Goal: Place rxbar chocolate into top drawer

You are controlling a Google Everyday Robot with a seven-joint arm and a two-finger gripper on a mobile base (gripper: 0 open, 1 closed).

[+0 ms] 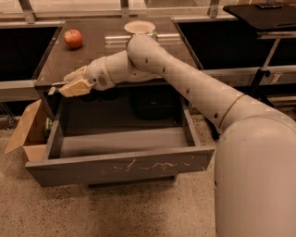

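My gripper (69, 88) is at the front left edge of the table top, above the back left corner of the open top drawer (120, 167). Its pale fingers (76, 87) are shut on the rxbar chocolate (54, 90), whose dark end sticks out to the left of them. The drawer is pulled out wide, grey, with white scratch marks on its front panel and dark objects at the back of its pale floor. My arm reaches in from the right across the table's front edge.
A red apple (73, 38) lies on the dark table top (111, 51) at the back left, and a white bowl (139, 28) at the back middle. A brown cardboard box (27, 130) stands left of the drawer. A black stand (261, 14) is at the right.
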